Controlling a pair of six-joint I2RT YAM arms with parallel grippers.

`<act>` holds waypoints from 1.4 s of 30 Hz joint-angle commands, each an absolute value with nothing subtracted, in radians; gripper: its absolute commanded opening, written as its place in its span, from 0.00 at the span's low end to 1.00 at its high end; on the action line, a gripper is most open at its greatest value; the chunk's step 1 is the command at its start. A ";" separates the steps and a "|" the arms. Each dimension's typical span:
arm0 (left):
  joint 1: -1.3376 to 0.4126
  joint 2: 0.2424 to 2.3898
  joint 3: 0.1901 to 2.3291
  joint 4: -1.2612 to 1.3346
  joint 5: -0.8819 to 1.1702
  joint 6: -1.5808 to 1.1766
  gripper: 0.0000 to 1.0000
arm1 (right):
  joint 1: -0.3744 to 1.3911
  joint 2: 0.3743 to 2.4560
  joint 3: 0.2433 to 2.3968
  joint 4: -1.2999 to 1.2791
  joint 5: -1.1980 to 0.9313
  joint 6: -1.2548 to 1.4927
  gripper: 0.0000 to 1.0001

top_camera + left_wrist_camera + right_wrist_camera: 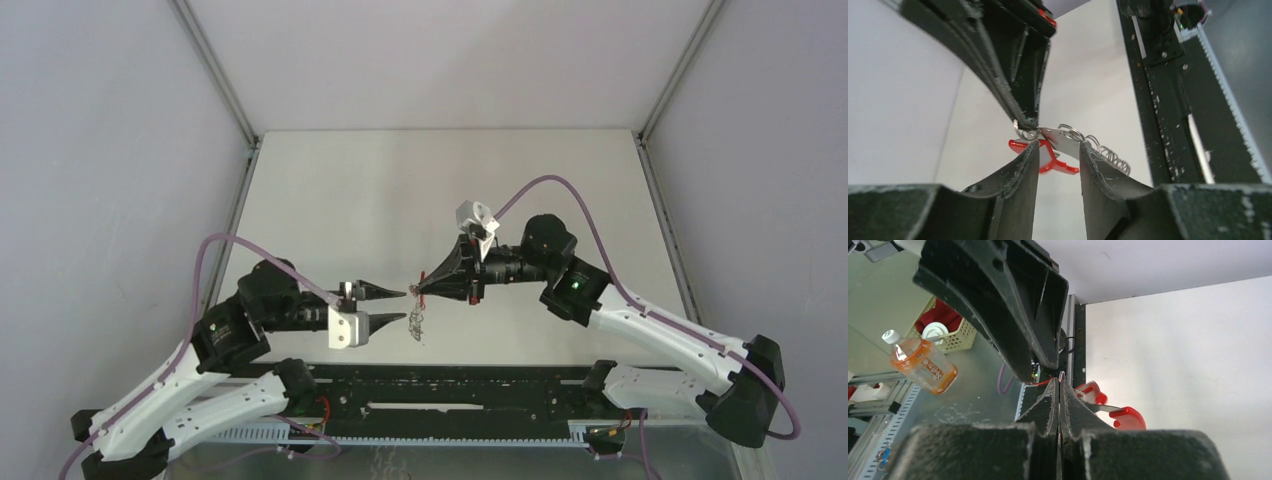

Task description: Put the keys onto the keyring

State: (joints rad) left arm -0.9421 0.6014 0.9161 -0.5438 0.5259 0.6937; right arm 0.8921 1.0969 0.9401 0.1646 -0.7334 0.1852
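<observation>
Robotics lab cell. White table [400,190] was enclosed by plain grey panels [100,150] on aluminium struts [215,70]; black mounting rail [450,385] was fixed at near edge; drink bottle [923,365] and basket [957,339] were seen on metal bench [978,390] outside.

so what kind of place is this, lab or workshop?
Most likely a robot lab test cell: a pale table walled by plain grey panels on aluminium posts, a left arm and right arm bolted to a black rail, and a drink bottle and basket off to the side.

keyring [418,322] in the narrow gap between opposing jaws
</observation>
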 commanded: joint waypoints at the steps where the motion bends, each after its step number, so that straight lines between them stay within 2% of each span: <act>1: -0.940 0.578 0.949 -0.435 0.491 0.406 0.40 | 0.890 1.024 0.871 0.419 -0.715 0.217 0.00; 6: -0.880 0.603 0.957 -0.317 0.494 0.222 0.37 | 0.895 1.010 0.836 0.501 -0.733 0.228 0.00; 12: -0.742 0.704 1.008 -0.284 0.700 0.041 0.31 | 0.903 1.010 0.836 0.505 -0.738 0.228 0.00; 23: -0.715 0.737 1.030 -0.349 0.956 0.084 0.26 | 0.908 1.001 0.838 0.495 -0.719 0.207 0.00; 34: -0.716 0.763 1.038 -0.337 0.864 0.096 0.26 | 0.913 1.022 0.870 0.457 -0.741 0.194 0.00; 40: -0.716 0.764 1.025 -0.352 0.839 0.105 0.22 | 0.914 1.023 0.880 0.444 -0.730 0.194 0.00; 42: -0.716 0.762 1.019 -0.363 0.826 0.120 0.17 | 0.914 1.025 0.886 0.439 -0.732 0.195 0.00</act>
